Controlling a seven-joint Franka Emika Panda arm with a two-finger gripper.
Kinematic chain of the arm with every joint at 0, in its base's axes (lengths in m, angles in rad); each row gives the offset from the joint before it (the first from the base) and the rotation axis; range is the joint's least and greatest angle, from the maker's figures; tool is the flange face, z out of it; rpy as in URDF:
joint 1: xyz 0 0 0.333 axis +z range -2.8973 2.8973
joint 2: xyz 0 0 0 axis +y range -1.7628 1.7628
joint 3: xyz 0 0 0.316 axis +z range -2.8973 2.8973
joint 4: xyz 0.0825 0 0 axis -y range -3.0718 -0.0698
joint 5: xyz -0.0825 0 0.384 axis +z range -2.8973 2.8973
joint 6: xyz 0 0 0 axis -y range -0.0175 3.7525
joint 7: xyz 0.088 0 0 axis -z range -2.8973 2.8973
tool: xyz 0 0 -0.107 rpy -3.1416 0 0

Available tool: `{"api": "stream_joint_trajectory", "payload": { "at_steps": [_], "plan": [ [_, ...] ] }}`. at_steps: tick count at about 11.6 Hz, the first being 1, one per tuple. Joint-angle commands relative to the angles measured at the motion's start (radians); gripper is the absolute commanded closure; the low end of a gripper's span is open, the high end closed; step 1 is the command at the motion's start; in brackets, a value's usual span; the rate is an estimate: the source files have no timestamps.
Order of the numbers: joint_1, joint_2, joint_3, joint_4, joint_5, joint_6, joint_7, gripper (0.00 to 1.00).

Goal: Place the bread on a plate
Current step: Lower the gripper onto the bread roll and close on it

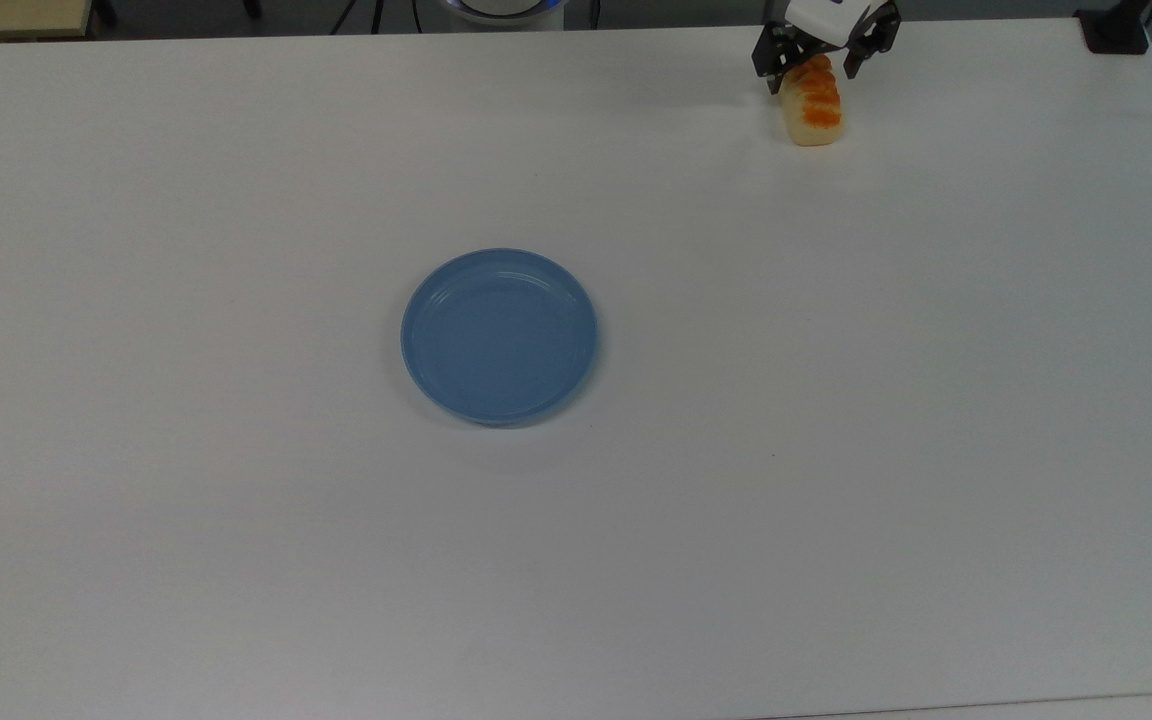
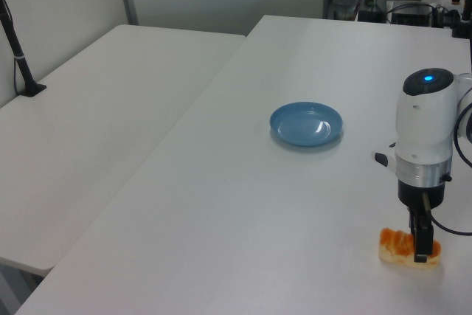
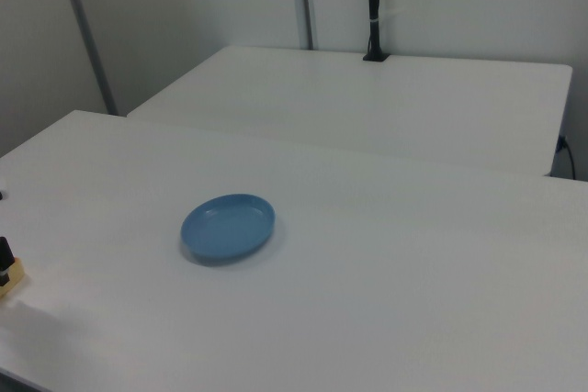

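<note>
- Jaws of the gripper [image 1: 814, 72] stand apart, one finger on each long side of the bread [image 1: 813, 108], straddling the end of the loaf nearest the top view's upper edge; a gap seems to remain on both sides, so they are not clamped on it.
- From the left view the gripper [image 2: 421, 250] hangs straight down from the white wrist, its dark fingers reaching to the level of the loaf [image 2: 399, 248], close to the worktop [image 1: 236, 550].
- Bread position: flat on the worktop near the top view's upper right corner, lumpy orange-brown top facing up, its long axis running roughly up and down in the top view.
- Plate [image 1: 498, 336] position: light blue, round, bare, near the middle of the worktop and well apart from the loaf, toward the top view's lower left of it. The right view shows the plate [image 3: 228, 226] with nothing on it, and a sliver of cream at the right view's left edge that may be the loaf.
- Done so far, as I judge it: the approach and the descent around the bread. The grasp itself is not yet made.
- Left to do: close on the loaf, lift it clear, carry it across the open worktop to the plate, lower it inside the rim and let go. That is most of the task.
- One caution: the grip sits near one end and not the middle, so the loaf may tip when lifted.
</note>
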Motion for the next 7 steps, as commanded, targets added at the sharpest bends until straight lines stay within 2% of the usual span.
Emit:
{"api": "stream_joint_trajectory", "payload": {
  "at_steps": [1, 4, 5, 7],
  "plan": [
    [0.014, 0.037, -0.003, 0.001, -0.056, 0.021, 0.032, 0.23],
    [0.014, 0.043, -0.003, 0.015, -0.059, 0.021, 0.031, 0.55],
    [0.012, 0.042, -0.003, 0.017, -0.059, 0.02, 0.031, 0.6],
    [-0.003, 0.034, -0.003, 0.05, -0.059, -0.014, 0.026, 0.61]
  ]
}}
